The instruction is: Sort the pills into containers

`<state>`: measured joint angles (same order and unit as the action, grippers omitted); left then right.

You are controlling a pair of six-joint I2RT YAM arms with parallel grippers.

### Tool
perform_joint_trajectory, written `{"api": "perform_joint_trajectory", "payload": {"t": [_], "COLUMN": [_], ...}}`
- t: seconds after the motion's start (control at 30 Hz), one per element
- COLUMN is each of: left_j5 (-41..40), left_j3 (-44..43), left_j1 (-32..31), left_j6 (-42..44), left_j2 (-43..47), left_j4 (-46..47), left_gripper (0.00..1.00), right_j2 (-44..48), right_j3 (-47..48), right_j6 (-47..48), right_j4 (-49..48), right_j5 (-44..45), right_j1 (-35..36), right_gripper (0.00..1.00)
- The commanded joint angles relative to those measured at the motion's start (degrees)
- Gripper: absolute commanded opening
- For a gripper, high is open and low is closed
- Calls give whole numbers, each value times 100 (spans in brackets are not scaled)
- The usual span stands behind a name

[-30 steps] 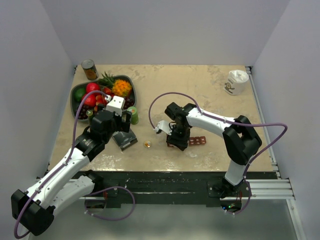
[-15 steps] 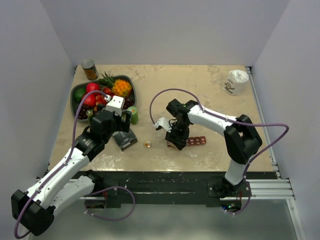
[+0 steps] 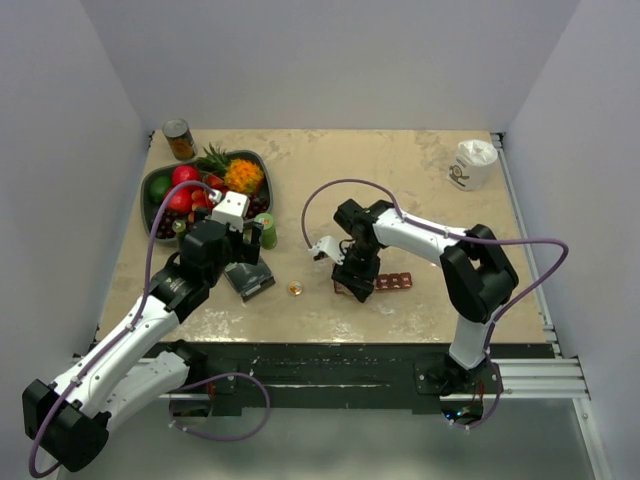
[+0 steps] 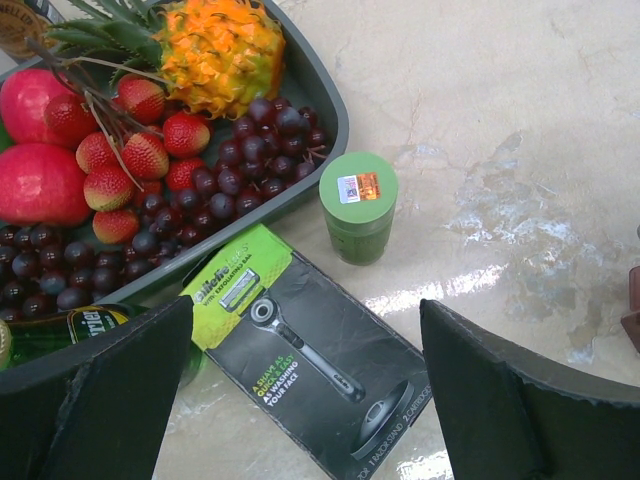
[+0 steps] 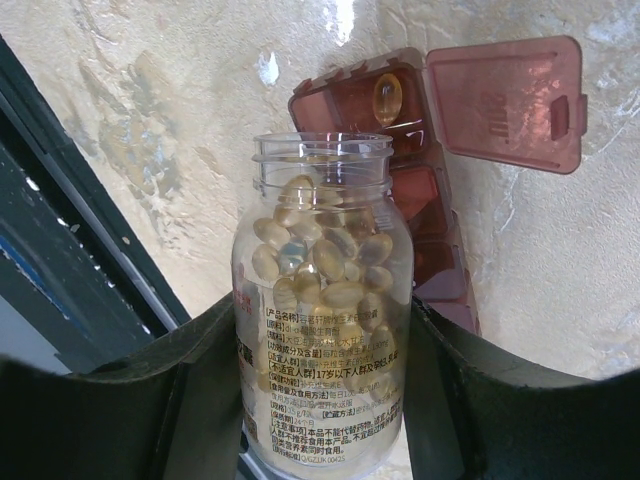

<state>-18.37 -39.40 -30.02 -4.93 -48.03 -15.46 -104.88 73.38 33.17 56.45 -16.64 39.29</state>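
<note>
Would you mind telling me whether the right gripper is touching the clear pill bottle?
Touching. In the right wrist view, the right gripper has both fingers pressed against the sides of the pill bottle.

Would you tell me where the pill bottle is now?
The pill bottle is mid-frame in the right wrist view, held in the right gripper, its open mouth by the red organizer, whose open compartment holds one pill.

Razor pkg (image 4: pixel 300 370) (by fruit bowl (image 4: pixel 318 85))
</note>
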Motion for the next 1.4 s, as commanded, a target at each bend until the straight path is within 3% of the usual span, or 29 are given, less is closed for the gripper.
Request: {"api": "perform_joint_trajectory", "payload": {"t": [0.0,1.37], "left_j5": [27,79], "left_j3": [29,29], "left_j1": [58,67], "left_j6": [-61,-52], "left_j2": [75,75], "left_j4": [246,237], "left_gripper": [99,99], "right_j2": [-68,-358], "right_j3": [159,405], "right_j6": [-109,-249], "right_j4": [138,560], "right_j5": [-216,-1025], "right_j1": [-97,-563], "right_gripper": [2,2]}}
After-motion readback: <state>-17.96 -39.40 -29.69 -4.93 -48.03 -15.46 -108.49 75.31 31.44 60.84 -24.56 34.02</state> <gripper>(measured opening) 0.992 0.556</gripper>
